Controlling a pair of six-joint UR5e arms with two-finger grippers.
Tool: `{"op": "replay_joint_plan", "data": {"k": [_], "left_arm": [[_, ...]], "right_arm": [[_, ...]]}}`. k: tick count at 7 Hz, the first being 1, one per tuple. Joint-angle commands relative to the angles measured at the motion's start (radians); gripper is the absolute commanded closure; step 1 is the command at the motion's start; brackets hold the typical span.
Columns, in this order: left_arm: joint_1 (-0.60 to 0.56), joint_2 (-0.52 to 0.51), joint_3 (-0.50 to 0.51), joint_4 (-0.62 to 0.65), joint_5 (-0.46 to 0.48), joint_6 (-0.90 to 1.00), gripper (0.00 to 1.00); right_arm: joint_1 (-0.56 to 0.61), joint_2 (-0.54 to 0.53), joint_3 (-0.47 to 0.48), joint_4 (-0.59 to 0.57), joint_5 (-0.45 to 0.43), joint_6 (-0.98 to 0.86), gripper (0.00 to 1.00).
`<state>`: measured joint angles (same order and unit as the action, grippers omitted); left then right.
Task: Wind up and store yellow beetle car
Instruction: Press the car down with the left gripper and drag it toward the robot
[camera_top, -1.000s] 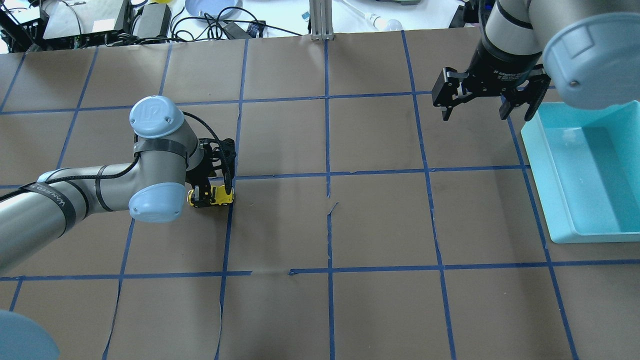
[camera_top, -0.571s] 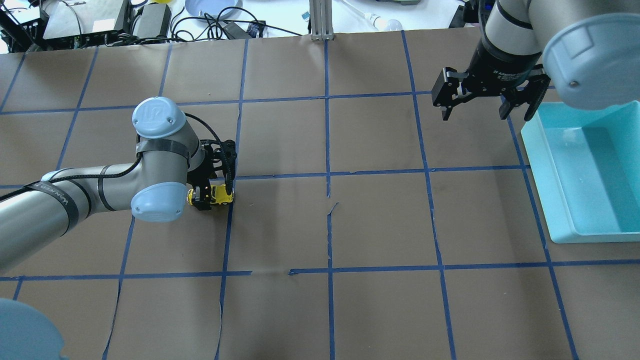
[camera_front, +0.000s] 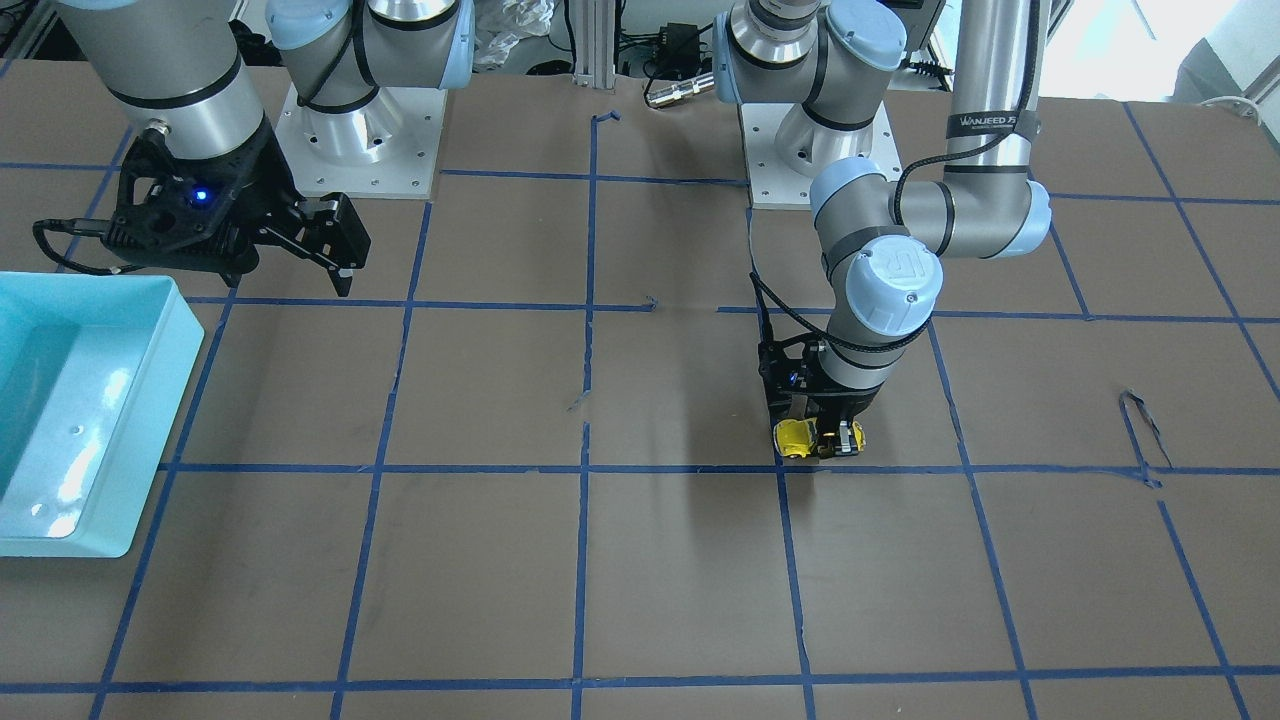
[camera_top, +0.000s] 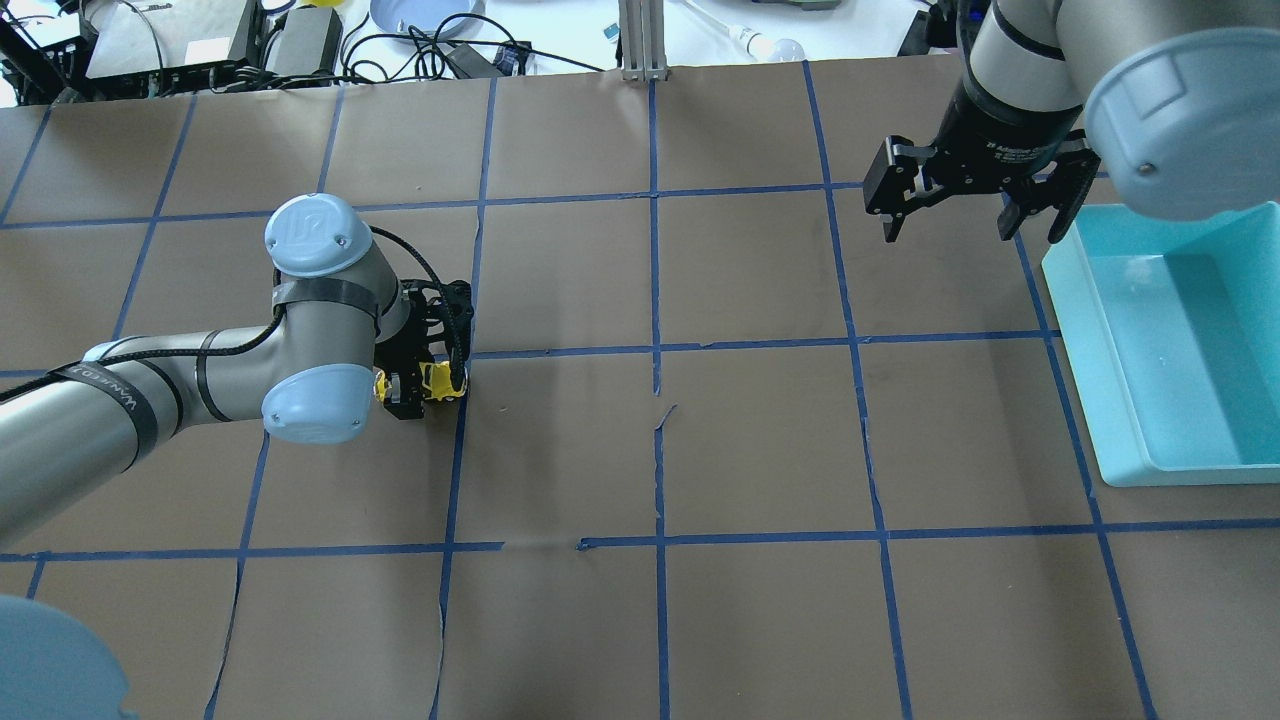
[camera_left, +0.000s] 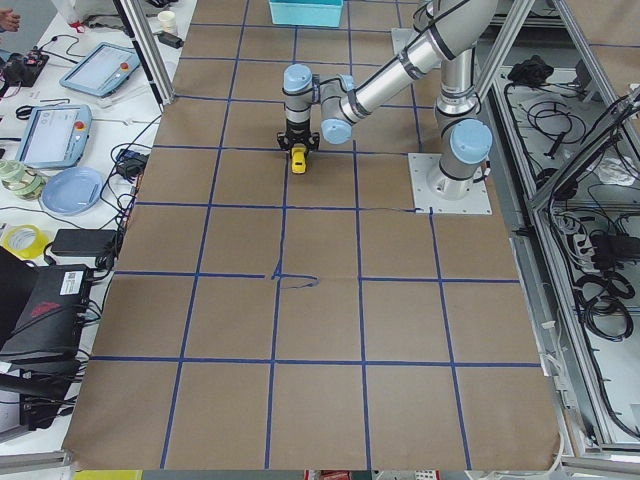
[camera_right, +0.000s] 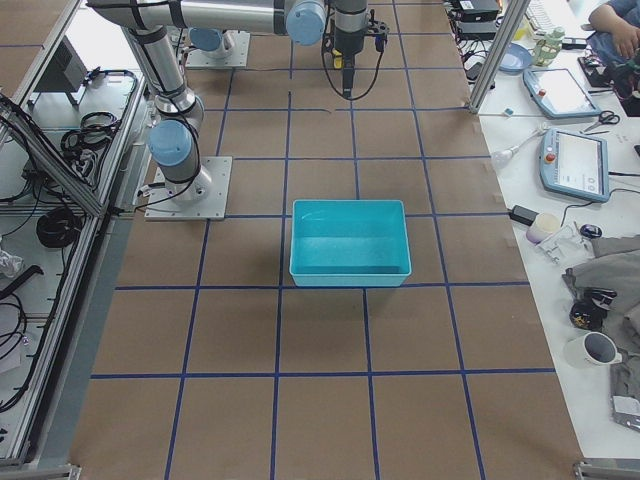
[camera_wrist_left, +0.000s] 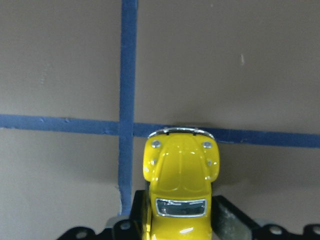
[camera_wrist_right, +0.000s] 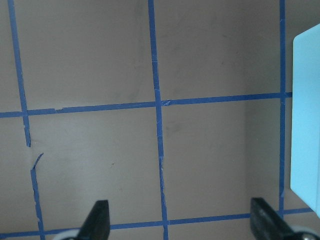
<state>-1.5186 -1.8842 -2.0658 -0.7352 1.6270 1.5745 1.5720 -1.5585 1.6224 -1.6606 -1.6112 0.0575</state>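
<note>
The yellow beetle car (camera_top: 441, 382) sits between the fingers of my left gripper (camera_top: 425, 385), low over the brown paper beside a blue tape crossing. The left wrist view shows its hood and windscreen (camera_wrist_left: 181, 182) pointing forward between the pads, nose over a tape line. It also shows in the front view (camera_front: 798, 436) and the left side view (camera_left: 298, 159). I cannot tell whether its wheels touch the table. My right gripper (camera_top: 970, 228) is open and empty, hovering next to the teal bin (camera_top: 1075, 330).
The teal bin (camera_front: 100, 545) is empty and stands at the table's right end, also seen in the right side view (camera_right: 350, 278) and right wrist view (camera_wrist_right: 307, 125). Cables, tablets and a plate lie beyond the far edge.
My left gripper has stayed in place with the car in it. The right arm has barely moved.
</note>
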Motion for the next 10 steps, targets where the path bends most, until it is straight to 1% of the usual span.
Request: {"op": "replay_joint_plan", "data": {"k": [1, 3, 5, 8, 10], "left_arm": [[0.000, -0.004, 0.009, -0.006, 0.001, 0.005, 0.52], [0.012, -0.010, 0.007, -0.006, 0.001, 0.007, 0.52], [0.076, -0.013, 0.006, -0.006, -0.013, 0.012, 0.52], [0.132, -0.013, -0.002, -0.006, -0.002, 0.082, 0.52], [0.143, -0.012, -0.002, -0.006, 0.001, 0.116, 0.52]], "right_arm": [[0.000, 0.000, 0.001, 0.001, -0.006, 0.001, 0.00], [0.000, 0.000, 0.001, 0.002, -0.006, 0.001, 0.00], [0.000, 0.000, 0.001, -0.001, -0.004, -0.001, 0.00], [0.000, 0.000, 0.001, -0.002, -0.006, -0.002, 0.00], [0.000, 0.000, 0.001, -0.001, -0.004, -0.002, 0.00]]}}
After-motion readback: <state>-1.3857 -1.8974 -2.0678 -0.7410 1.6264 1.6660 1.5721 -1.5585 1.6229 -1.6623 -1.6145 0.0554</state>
